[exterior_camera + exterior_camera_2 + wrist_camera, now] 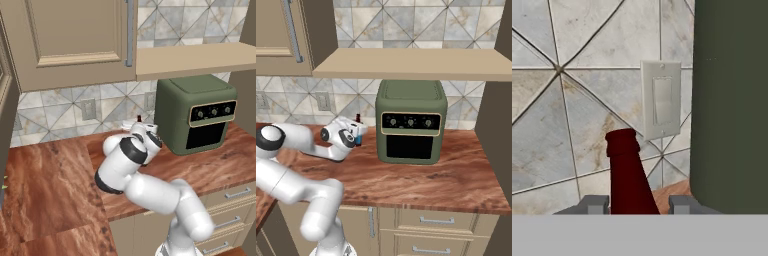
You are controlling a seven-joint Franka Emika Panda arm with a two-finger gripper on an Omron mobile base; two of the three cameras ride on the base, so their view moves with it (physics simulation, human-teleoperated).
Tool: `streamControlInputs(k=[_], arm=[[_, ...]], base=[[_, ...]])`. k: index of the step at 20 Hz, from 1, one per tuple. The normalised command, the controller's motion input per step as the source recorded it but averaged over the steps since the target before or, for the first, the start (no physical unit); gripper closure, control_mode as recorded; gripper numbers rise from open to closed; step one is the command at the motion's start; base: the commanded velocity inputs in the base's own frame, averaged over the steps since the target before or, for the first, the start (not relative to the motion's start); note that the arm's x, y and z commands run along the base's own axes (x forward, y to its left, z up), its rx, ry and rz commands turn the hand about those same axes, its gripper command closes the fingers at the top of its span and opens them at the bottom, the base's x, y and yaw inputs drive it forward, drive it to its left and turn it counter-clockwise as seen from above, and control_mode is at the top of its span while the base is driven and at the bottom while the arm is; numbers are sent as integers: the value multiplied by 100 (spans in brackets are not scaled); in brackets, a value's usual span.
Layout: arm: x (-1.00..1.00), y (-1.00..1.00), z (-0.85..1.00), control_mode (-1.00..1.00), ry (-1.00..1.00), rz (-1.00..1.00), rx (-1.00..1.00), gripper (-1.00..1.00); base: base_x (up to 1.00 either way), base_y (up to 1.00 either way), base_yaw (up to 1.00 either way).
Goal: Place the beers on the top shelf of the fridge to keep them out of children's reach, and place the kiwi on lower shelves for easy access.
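Note:
A dark maroon beer bottle [628, 172] with a red cap [139, 118] stands on the wooden counter [421, 182] close to the tiled back wall, just left of the green oven. My gripper [639, 205] is shut on it, with a fingertip [594, 204] on each side of its lower neck. From the right base view, the bottle's cap [358, 118] sticks up above my hand [351, 134] and its blue label peeks out beside it. The fridge, its shelves and the kiwi are out of view.
The squat green oven [197, 112] [411, 122] [732, 100] stands right beside the bottle. A wall switch [661, 100] is behind it. An open shelf [411, 64] hangs overhead, with a beige cabinet [75, 40] to its left. Counter runs left [50, 185].

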Motion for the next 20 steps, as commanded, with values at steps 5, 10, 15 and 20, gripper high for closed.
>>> streamControlInputs(k=[5, 10, 15, 20], arm=[[-49, 18, 78, -100, 0, 1, 0, 100], [-39, 21, 100, -100, 5, 2, 0, 100], [-32, 25, 83, -100, 28, 0, 0, 100], [-25, 30, 54, -100, 43, 1, 0, 100]], base=[[0, 0, 0], [0, 0, 0], [0, 0, 0], [0, 0, 0]])
